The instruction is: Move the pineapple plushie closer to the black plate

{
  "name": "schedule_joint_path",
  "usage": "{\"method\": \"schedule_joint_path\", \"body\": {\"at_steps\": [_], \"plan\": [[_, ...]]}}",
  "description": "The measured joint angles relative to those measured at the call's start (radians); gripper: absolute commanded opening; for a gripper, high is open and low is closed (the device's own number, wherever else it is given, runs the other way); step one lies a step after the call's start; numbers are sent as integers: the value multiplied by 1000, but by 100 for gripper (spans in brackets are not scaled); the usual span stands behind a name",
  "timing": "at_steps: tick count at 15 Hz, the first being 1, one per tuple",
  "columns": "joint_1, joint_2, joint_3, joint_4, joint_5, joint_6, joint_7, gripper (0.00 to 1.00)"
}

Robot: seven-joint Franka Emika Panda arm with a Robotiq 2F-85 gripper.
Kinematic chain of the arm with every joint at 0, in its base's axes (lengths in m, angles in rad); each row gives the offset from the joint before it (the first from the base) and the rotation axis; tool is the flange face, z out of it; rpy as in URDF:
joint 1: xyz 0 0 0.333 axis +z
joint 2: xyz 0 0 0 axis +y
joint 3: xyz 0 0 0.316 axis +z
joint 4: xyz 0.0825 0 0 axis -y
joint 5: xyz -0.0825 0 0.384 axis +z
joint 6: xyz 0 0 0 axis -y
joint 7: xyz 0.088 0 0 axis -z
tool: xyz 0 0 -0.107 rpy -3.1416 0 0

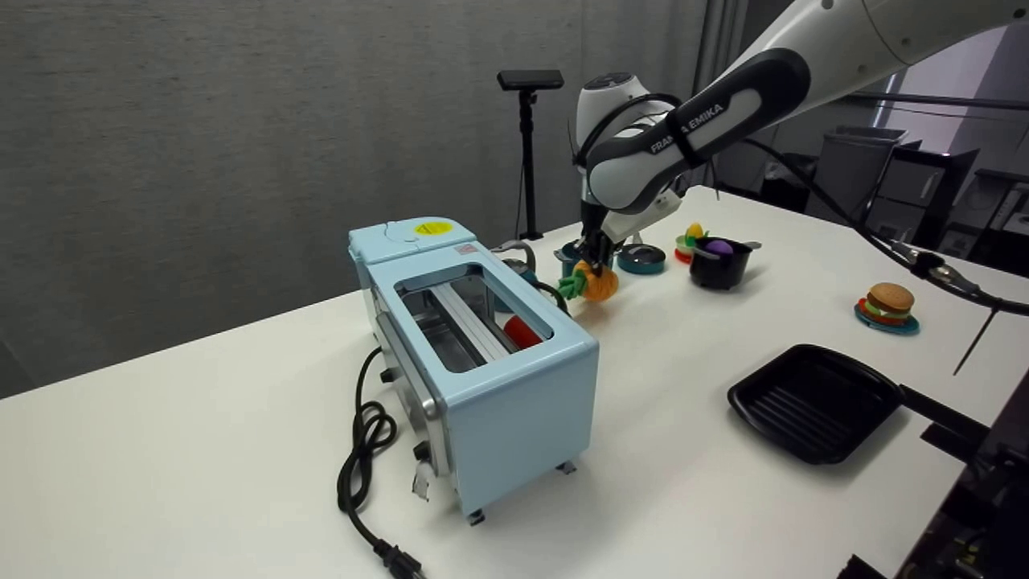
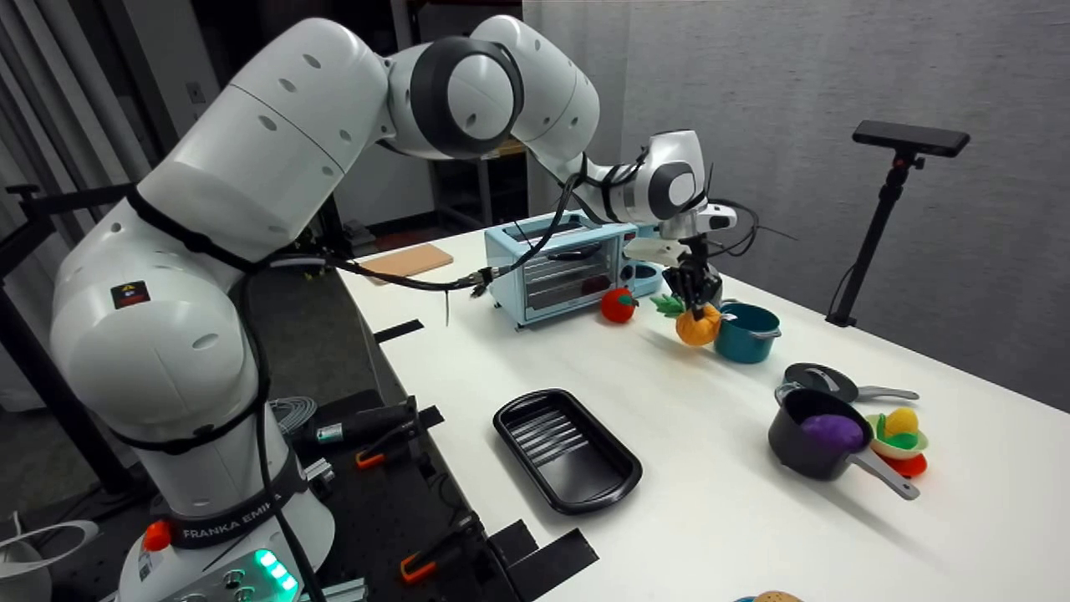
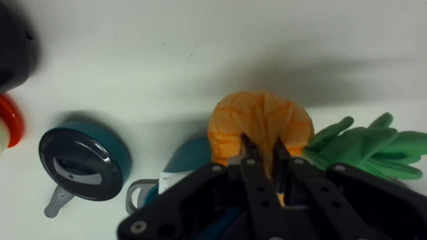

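The orange pineapple plushie with its green leaves shows in both exterior views (image 1: 600,288) (image 2: 695,331) and in the wrist view (image 3: 230,113). My gripper (image 3: 262,141) is shut on it from above, with a fold of orange cloth pinched between the fingers. The gripper also shows in both exterior views (image 1: 596,261) (image 2: 695,308). The plushie is at or just above the table; I cannot tell whether it touches. The black plate, ridged and squarish, lies apart from it, near the table edge on the robot's side, in both exterior views (image 1: 812,394) (image 2: 585,458).
A blue toaster oven (image 1: 522,426) (image 2: 556,280) stands beside the plushie, with a red tomato toy (image 2: 618,306) by it. A teal pot (image 2: 746,334) is right behind the plushie. A lidded pan (image 3: 83,163), a black pot (image 2: 807,447) and a burger toy (image 1: 887,301) stand farther off.
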Motion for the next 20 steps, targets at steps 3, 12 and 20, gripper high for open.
{"method": "schedule_joint_path", "body": {"at_steps": [3, 12, 20], "plan": [[0, -81, 0, -73, 0, 2, 3, 3], [0, -408, -2, -382, -9, 4, 83, 3], [1, -577, -15, -554, -89, -9, 504, 3]]}}
